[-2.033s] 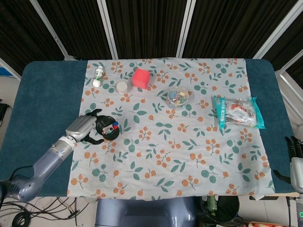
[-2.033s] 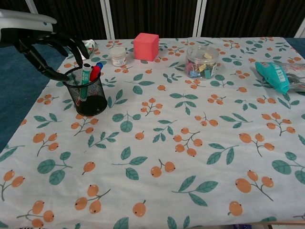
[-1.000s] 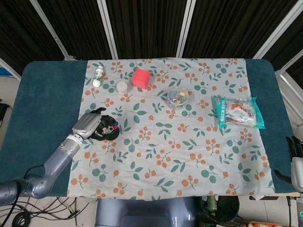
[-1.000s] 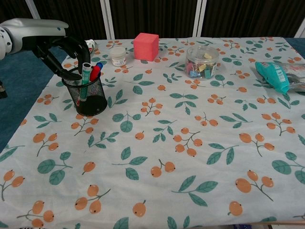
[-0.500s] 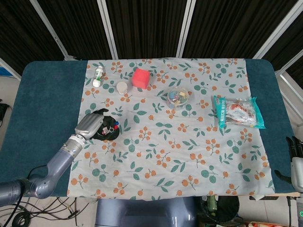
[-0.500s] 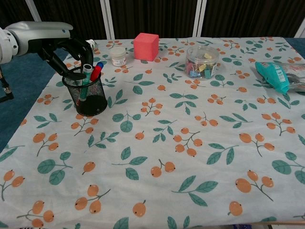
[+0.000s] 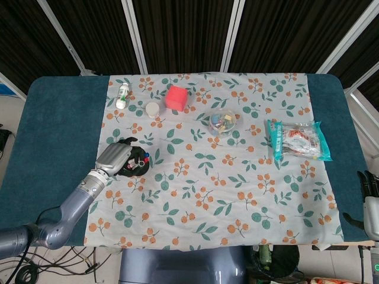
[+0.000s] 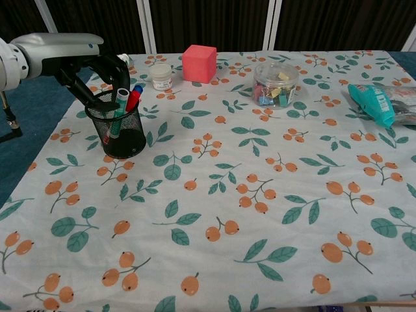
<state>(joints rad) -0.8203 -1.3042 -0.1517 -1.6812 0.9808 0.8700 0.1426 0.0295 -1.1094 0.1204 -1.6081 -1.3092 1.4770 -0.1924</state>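
Since earlier frames left robot hand (image 8: 91, 68) slid further over black mesh pen cup (image 8: 123, 130), fingers now closing on the white-and-teal marker inside it. Cup upright on floral cloth (image 8: 260, 195), left side of desk (image 7: 53, 130), markers (image 8: 130, 99) inside. Behind: white jar (image 8: 161, 76), pink cube (image 8: 199, 63), clip tub (image 8: 275, 83), snack bag (image 8: 383, 101). Right robot hand (image 7: 370, 198) off desk edge, holds nothing, fingers look slightly apart.

Left hand (image 8: 84, 68) reaching forward on an outstretched arm, dark fingers curled downward. Right hand (image 7: 370, 201) held above desk height, fingers forward.
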